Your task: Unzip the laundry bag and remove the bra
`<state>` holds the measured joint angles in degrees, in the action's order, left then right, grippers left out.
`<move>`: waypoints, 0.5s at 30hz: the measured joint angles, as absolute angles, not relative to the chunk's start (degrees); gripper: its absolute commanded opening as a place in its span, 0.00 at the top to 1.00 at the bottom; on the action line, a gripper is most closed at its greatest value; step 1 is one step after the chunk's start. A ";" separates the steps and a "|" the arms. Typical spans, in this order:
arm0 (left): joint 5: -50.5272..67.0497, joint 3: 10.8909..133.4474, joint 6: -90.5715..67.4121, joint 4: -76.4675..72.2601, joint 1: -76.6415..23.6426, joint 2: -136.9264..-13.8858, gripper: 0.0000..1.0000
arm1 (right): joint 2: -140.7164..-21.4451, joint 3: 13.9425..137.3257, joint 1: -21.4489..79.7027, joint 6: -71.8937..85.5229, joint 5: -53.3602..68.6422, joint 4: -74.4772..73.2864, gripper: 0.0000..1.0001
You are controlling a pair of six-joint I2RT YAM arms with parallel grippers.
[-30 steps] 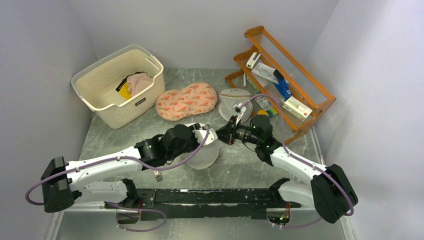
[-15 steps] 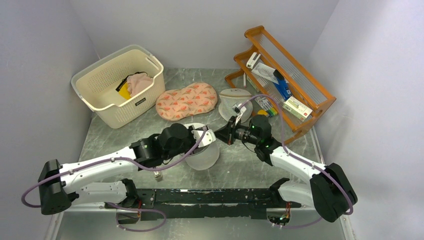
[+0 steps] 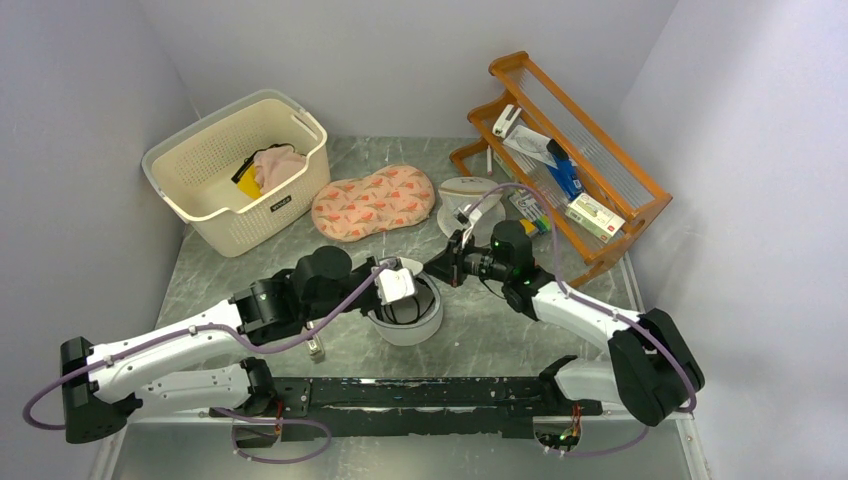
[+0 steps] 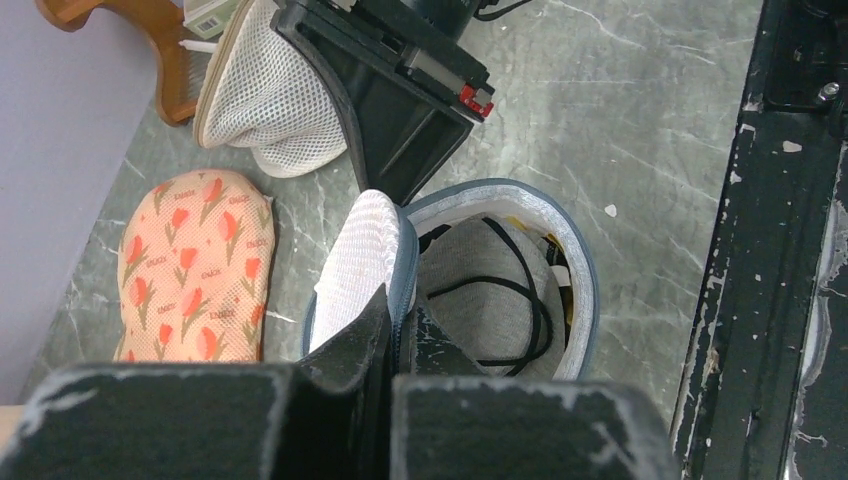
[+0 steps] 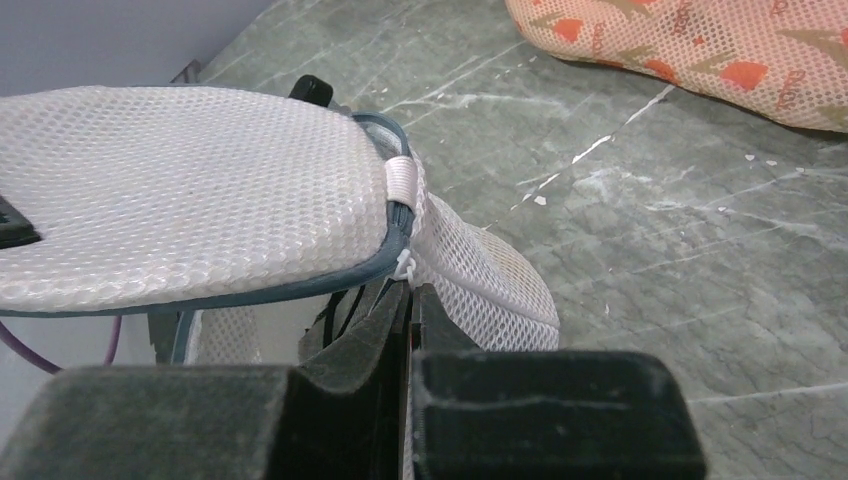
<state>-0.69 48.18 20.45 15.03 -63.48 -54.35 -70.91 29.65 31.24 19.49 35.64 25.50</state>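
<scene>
The laundry bag (image 3: 425, 322) stands on the table centre, its flat mesh lid (image 4: 358, 258) lifted open on edge. My left gripper (image 3: 397, 288) is shut on the lid's blue zip edge (image 4: 404, 262). Inside lies the grey bra (image 4: 478, 312) with black straps. My right gripper (image 3: 438, 268) is shut on the bag's rim at the far right, just under the white zip pull (image 5: 404, 264). In the right wrist view the lid (image 5: 190, 205) hangs over the opening and the mesh side wall (image 5: 490, 280) bulges to the right.
A cream basket (image 3: 215, 205) with clothes stands at back left. A peach tulip-print pouch (image 3: 373, 200) and a cone-shaped mesh bag (image 3: 468, 195) lie behind the bag. A wooden rack (image 3: 610, 225) with small items is at back right. A black rail (image 3: 420, 395) runs along the near edge.
My left gripper has pulled the lid up and back toward the near side, so the bag stands open and the bra shows. My right gripper has hardly moved.
</scene>
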 measured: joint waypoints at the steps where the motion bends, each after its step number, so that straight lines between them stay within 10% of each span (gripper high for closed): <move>1: -0.49 48.51 20.27 15.35 -63.48 -54.33 0.93 | -71.22 29.85 31.24 19.31 35.66 25.23 1.00; 9: -8.01 52.80 15.86 17.02 -63.48 -57.74 0.93 | -72.31 34.92 31.24 18.59 30.79 17.34 0.81; 15: -14.94 63.29 7.14 23.33 -63.48 -63.20 0.93 | -72.31 39.88 31.18 18.48 21.23 6.35 0.34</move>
